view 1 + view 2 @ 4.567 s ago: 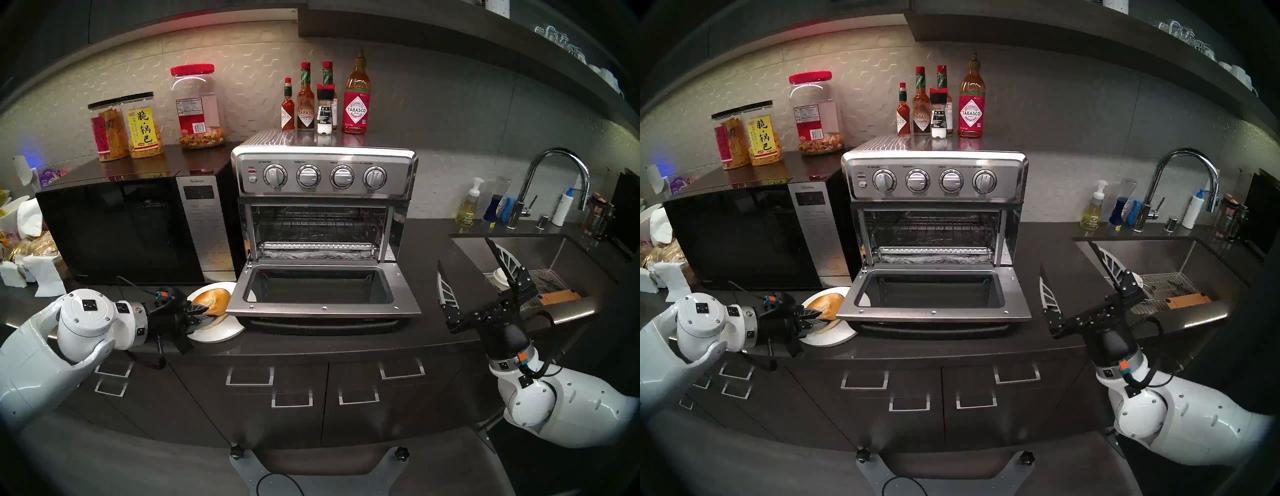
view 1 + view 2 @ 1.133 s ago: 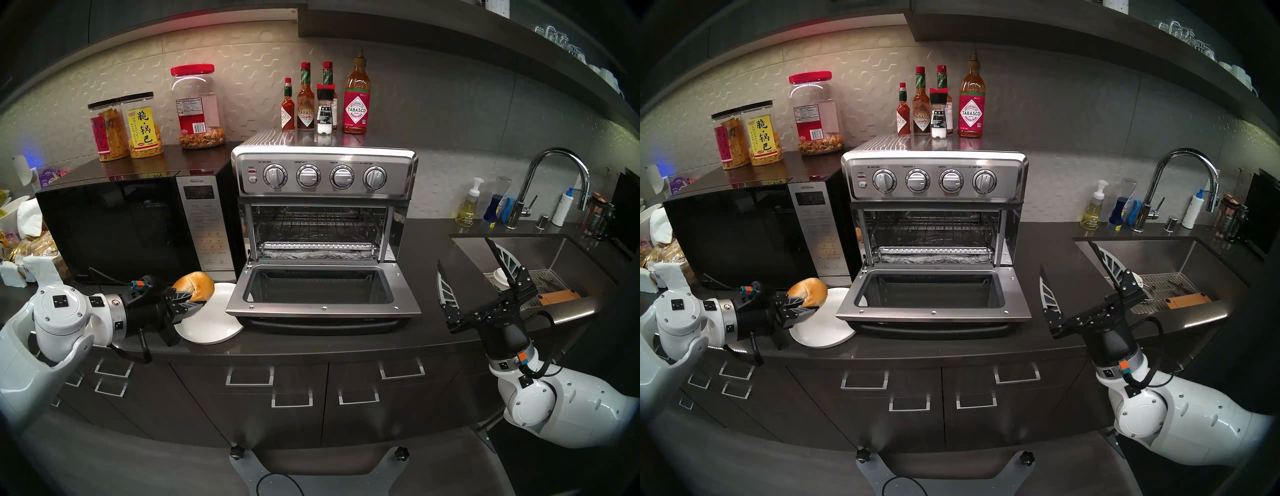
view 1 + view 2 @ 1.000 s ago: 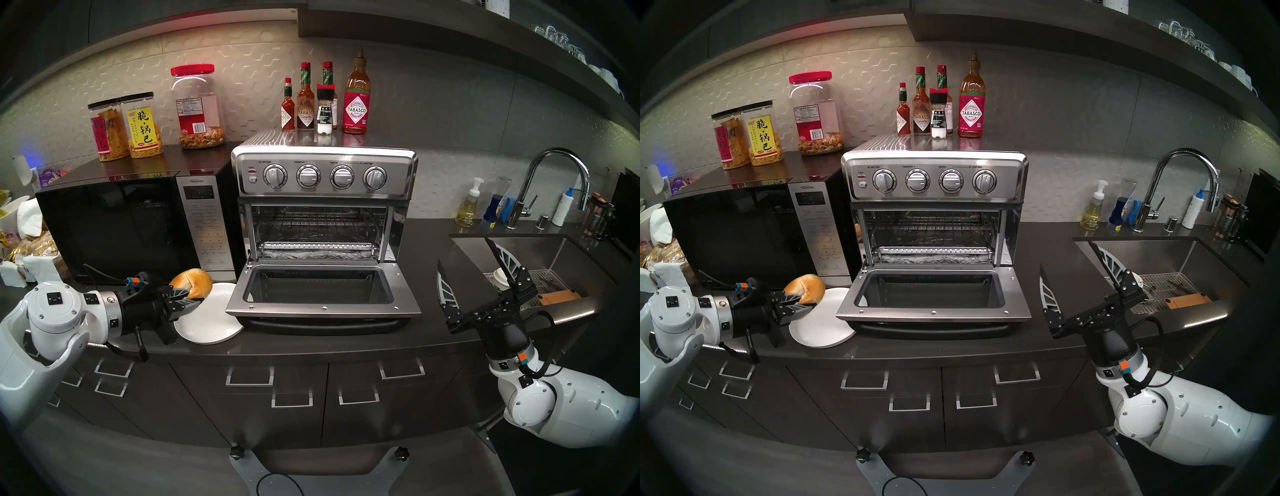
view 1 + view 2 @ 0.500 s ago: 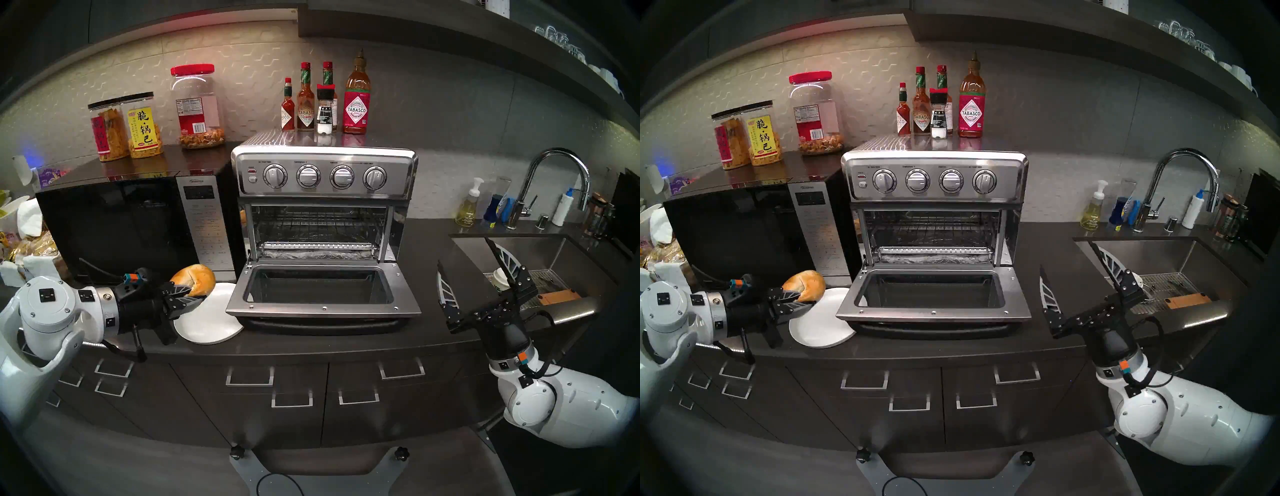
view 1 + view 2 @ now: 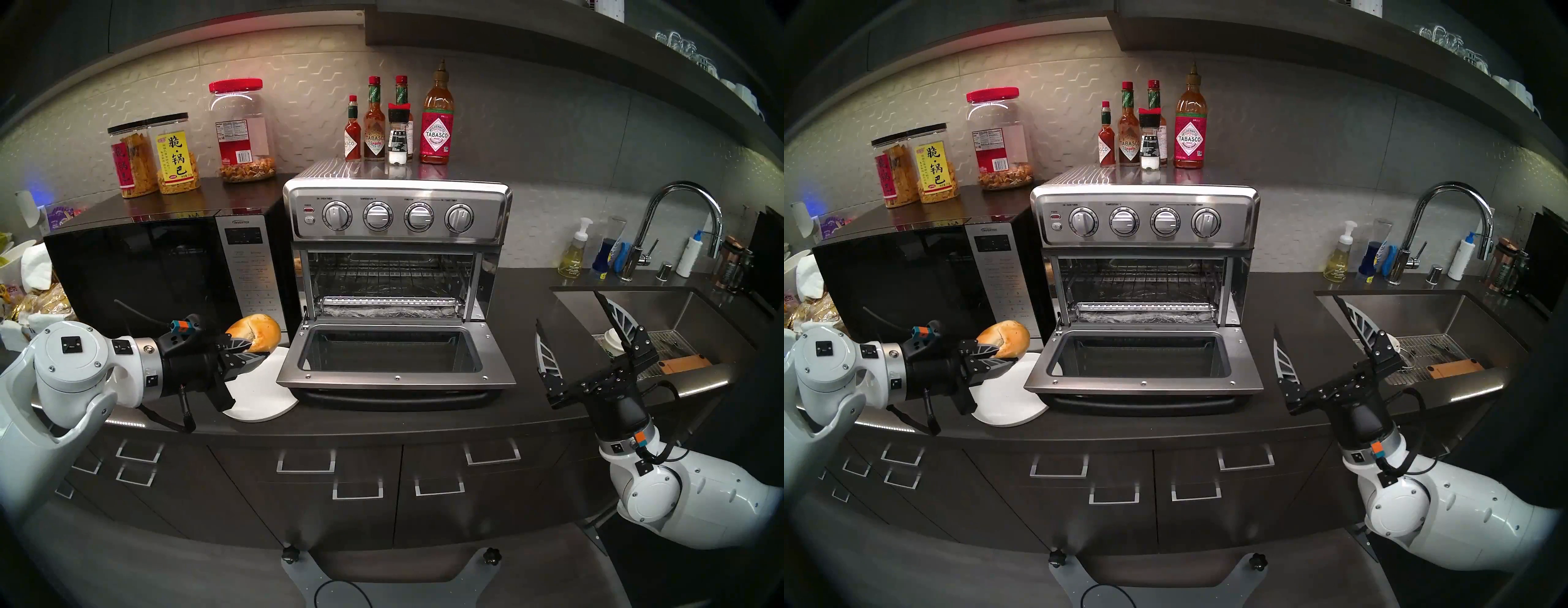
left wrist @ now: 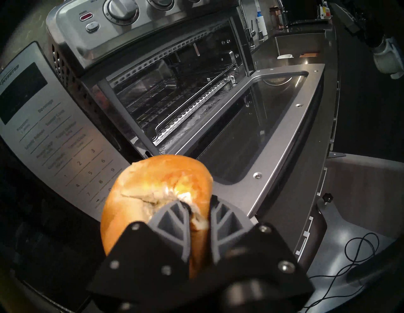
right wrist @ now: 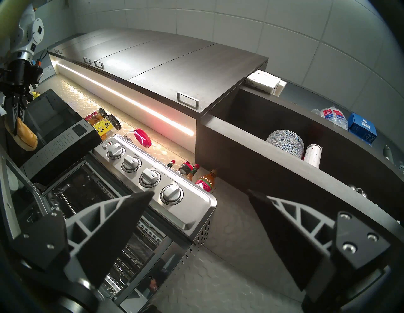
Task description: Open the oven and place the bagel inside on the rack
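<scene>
**Operator:** Two risks stand out to me from here. My left gripper [image 5: 250,358] has its fingers pinching the bagel [image 5: 254,332] by one edge only, so most of the ring hangs out past the fingertips, in the air above the far side of the white plate [image 5: 263,395] and just beside the open door [image 5: 394,358] of the toaster oven [image 5: 396,212].

**Observer:** So it could slip?

**Operator:** I judge yes. In the left wrist view the fingers [image 6: 175,220] bite into a torn, soft patch of crust. If I swing fast, the bread could tear or pivot in the grip and drop onto the door glass or the counter [image 5: 382,420].

**Observer:** And the second risk?

**Operator:** Clearance. The door lies flat between me and the wire rack [image 5: 390,278], with the microwave [image 5: 144,276] close on the other side. Come in too low and the bagel or my wrist clips the door's corner; too high and it bumps the top of the opening under the knobs.

**Observer:** Could it end up on the foil-covered tray [image 5: 390,313] instead?

**Operator:** If I let go too early, probably. It sits below the rack's front edge.

**Observer:** Your right gripper [image 5: 572,339]?

**Operator:** Fingers spread wide, holding nothing, well apart from the oven beside the sink [image 5: 662,305]. No trouble there.
</scene>
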Robot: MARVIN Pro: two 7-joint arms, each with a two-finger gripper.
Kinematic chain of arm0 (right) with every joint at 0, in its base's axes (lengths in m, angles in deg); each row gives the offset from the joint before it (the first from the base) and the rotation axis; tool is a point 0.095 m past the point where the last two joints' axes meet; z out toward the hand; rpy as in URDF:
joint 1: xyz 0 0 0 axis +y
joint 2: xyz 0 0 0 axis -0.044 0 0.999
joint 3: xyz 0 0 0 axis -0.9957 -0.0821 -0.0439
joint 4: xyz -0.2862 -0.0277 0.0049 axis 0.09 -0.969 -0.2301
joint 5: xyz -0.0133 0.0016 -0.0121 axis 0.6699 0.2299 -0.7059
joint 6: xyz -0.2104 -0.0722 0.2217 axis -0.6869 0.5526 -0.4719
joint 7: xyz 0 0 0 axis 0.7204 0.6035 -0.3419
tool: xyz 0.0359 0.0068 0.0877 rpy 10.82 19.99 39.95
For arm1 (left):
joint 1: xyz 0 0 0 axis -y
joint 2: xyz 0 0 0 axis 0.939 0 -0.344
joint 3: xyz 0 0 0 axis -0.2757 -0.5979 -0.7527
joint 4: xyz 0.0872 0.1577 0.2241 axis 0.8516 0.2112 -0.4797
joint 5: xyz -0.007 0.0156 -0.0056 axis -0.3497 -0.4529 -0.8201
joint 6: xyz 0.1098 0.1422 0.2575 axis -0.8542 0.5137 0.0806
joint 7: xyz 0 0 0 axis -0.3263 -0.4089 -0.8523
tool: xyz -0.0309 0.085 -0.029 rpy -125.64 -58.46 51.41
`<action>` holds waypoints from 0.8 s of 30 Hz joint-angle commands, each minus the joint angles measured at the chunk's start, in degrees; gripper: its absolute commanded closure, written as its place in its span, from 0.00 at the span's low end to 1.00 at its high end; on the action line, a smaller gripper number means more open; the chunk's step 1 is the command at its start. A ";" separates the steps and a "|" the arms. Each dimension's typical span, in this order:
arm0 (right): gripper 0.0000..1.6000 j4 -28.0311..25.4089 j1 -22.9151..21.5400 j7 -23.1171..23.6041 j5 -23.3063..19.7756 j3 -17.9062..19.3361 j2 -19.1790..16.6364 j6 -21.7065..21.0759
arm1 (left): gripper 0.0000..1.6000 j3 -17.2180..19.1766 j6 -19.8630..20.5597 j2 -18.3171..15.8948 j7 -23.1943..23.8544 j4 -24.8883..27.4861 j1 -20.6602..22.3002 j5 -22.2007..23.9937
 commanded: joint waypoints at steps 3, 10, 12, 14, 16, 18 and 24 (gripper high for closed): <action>0.00 -0.61 -0.33 -0.22 0.00 0.32 0.12 0.00 | 1.00 -5.31 1.00 -5.25 -3.89 1.10 7.94 2.32; 0.00 -0.60 -0.34 -0.22 0.00 0.31 0.12 0.01 | 1.00 -10.04 1.09 -7.80 -6.70 1.32 12.21 4.35; 0.00 -0.60 -0.34 -0.22 0.00 0.31 0.12 0.01 | 1.00 -11.22 0.76 -8.51 -7.57 1.25 13.06 5.03; 0.00 -0.60 -0.34 -0.22 0.00 0.31 0.11 0.01 | 1.00 -12.62 0.65 -8.86 -8.15 1.13 14.33 5.46; 0.00 -0.60 -0.34 -0.22 0.00 0.31 0.11 0.01 | 1.00 -14.00 0.58 -9.19 -8.71 1.09 15.64 5.90; 0.00 -0.60 -0.34 -0.22 0.00 0.31 0.11 0.01 | 1.00 -15.18 0.40 -9.46 -9.15 0.96 16.75 6.23; 0.00 -0.59 -0.35 -0.22 0.00 0.30 0.11 0.02 | 1.00 -19.06 0.31 -9.73 -10.35 0.78 20.57 6.87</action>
